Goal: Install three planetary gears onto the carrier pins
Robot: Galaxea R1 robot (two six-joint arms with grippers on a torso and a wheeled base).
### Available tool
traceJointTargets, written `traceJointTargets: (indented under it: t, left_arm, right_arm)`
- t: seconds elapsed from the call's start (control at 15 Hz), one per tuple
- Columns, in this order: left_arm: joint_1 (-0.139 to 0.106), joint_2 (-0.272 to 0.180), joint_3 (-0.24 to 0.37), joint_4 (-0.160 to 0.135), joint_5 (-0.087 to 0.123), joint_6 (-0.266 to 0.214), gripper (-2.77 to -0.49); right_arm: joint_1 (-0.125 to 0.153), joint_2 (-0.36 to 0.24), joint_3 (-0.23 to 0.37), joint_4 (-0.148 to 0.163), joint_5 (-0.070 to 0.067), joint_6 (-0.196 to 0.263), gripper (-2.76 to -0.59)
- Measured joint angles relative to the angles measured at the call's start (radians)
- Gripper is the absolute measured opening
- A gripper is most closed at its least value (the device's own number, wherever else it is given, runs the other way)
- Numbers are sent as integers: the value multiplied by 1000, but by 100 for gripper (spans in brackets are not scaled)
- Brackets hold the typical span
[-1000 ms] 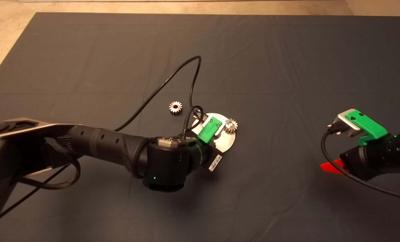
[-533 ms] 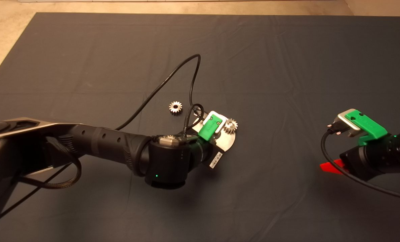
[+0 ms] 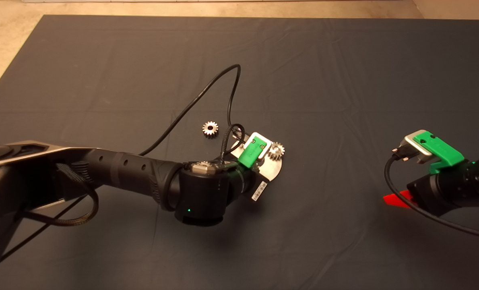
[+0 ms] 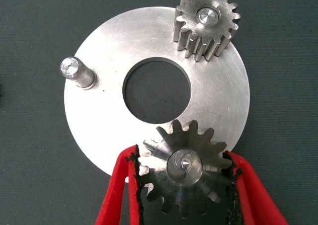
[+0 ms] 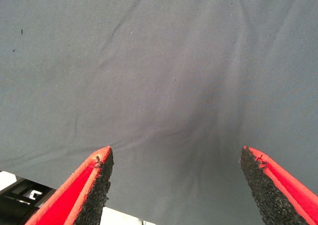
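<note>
The left hand [image 4: 185, 178] is closed on one planetary gear [image 4: 184, 171], a black pad pressing its teeth on either side. That gear sits over a carrier pin [image 4: 185, 163] whose bright tip shows in its bore, at the rim of the round silver disc [image 4: 109, 115].

Counted: three gears, three pins, one disc. A second gear [image 4: 204, 22] is seated on its pin [image 4: 206, 14] across the disc's central hole. The third pin [image 4: 75, 71] stands bare and upright near the disc's edge. The third gear [image 3: 210, 129] lies flat on the dark mat [image 3: 344, 80] of the worktop, near the disc but apart from it.

The left wrist view gives the held gear, both pads and all three pins; the loose gear is outside it. In the head view the left hand [image 3: 250, 155] covers much of the disc [image 3: 273, 167], so only the seated gear [image 3: 277, 150] and the loose one show there, with a black cable [image 3: 207, 92] looping over the mat above them.

The right hand [image 3: 400, 199] waits at the right edge of the mat, well apart from the disc. In its wrist view the right hand [image 5: 176, 178] has its fingers [image 5: 92, 185] spread wide, holding nothing, with bare mat between them.
</note>
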Motion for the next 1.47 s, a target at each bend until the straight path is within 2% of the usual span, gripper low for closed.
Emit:
traceJointTargets:
  t: [0.73, 0.87, 1.47]
  left_arm:
    - [0, 0, 1, 0, 1, -2, -256]
    - [0, 0, 9, -3, 6, -2, -256]
    - [0, -1, 34, -5, 6, -6, -256]
  right_arm:
    - [0, 0, 0, 1, 0, 0, -147]
    - [0, 0, 0, 1, 0, 0, -147]
    - [0, 0, 0, 1, 0, 0, -147]
